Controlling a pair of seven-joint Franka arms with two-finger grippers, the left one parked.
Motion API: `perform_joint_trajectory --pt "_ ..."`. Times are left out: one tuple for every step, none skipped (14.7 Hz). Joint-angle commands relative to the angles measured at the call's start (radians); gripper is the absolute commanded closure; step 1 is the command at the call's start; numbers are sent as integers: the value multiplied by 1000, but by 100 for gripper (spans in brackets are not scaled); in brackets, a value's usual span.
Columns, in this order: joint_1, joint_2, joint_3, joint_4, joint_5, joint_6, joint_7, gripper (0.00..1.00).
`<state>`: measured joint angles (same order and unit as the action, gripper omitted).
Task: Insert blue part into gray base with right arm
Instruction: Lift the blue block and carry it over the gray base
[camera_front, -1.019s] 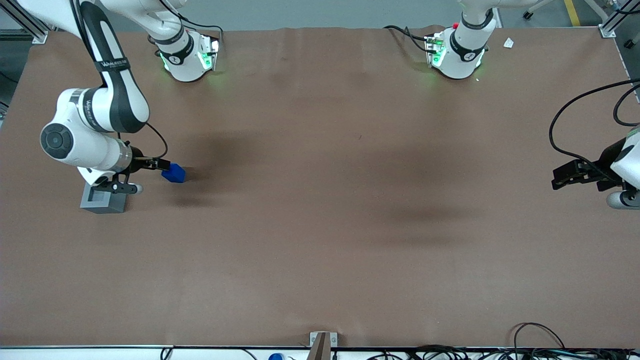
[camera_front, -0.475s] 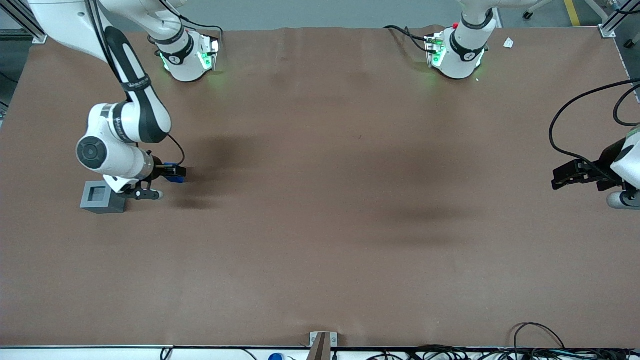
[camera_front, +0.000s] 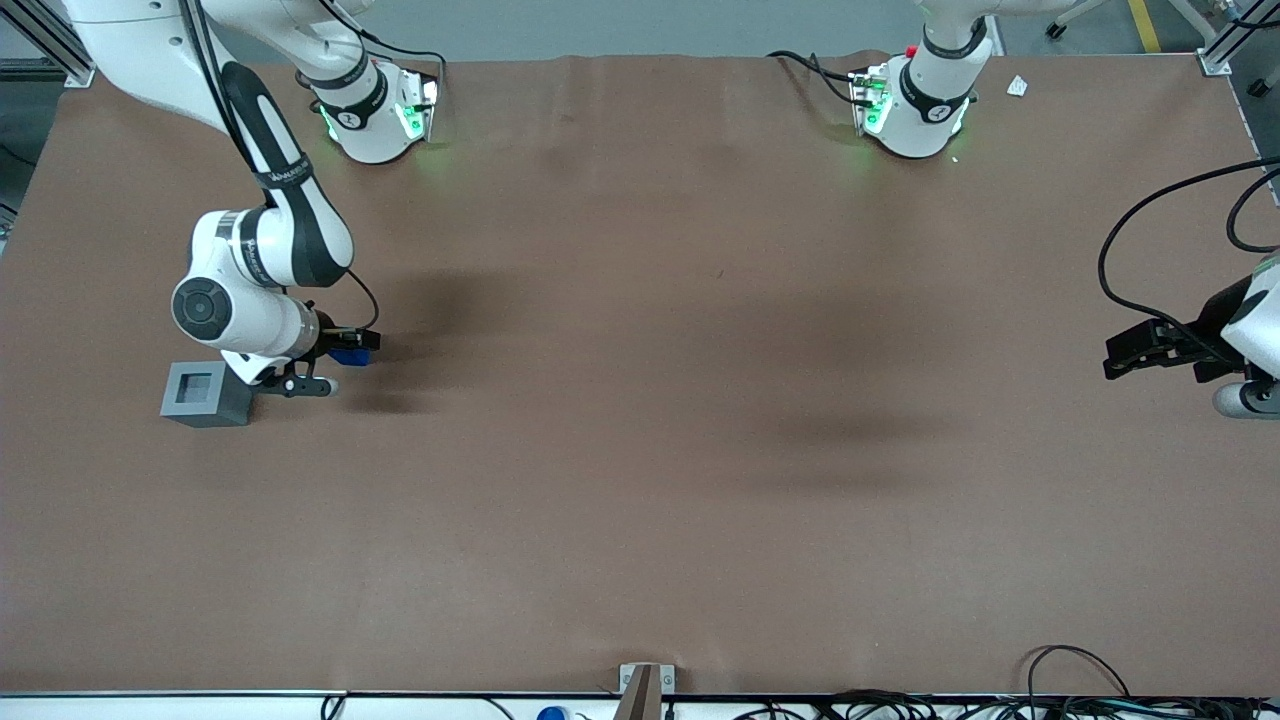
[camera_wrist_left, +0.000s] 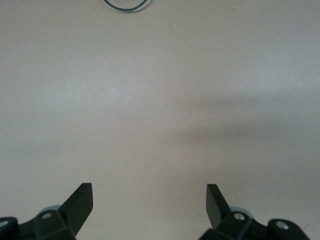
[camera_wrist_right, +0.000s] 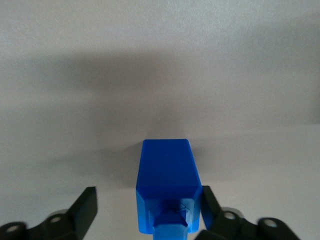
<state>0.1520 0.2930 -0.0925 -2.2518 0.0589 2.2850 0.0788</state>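
I've got the gray base (camera_front: 206, 394) nearest the front camera, socket up. Just beside it, slightly farther, the blue part (camera_wrist_right: 167, 185) stands on the table (camera_front: 640, 400), long axis upright, stub toward my wrist. My gripper (camera_front: 345, 350) sits low over it, jaws spread wide around it, one finger close against it. Right arm (camera_front: 262, 270) bends steeply down above the base.

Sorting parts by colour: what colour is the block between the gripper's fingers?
Bright blue block, clearest in the right wrist view; gripper open around it.
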Motion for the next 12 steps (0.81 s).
perform_joint_trajectory --pt "-3 -18 0 -29 12 4 9 37" --pt "-3 -18 0 -28 12 4 9 50" --pt "-3 -18 0 -28 12 4 9 65" --pt "-5 -18 -1 -25 12 4 10 76" --pt "-6 -18 -1 -22 12 4 10 84" --pt "-9 -20 -3 -19 10 4 9 89" --pt "-17 -21 -3 -15 10 2 9 90" --pt "-23 -25 -3 -11 10 -1 7 90" --pt "-28 -29 -4 7 10 -24 6 90" --pt "-37 -31 -6 35 10 -56 1 92" --pt "-52 -29 -6 69 9 -94 -2 92" --pt "-64 -28 -6 99 6 -129 -4 94"
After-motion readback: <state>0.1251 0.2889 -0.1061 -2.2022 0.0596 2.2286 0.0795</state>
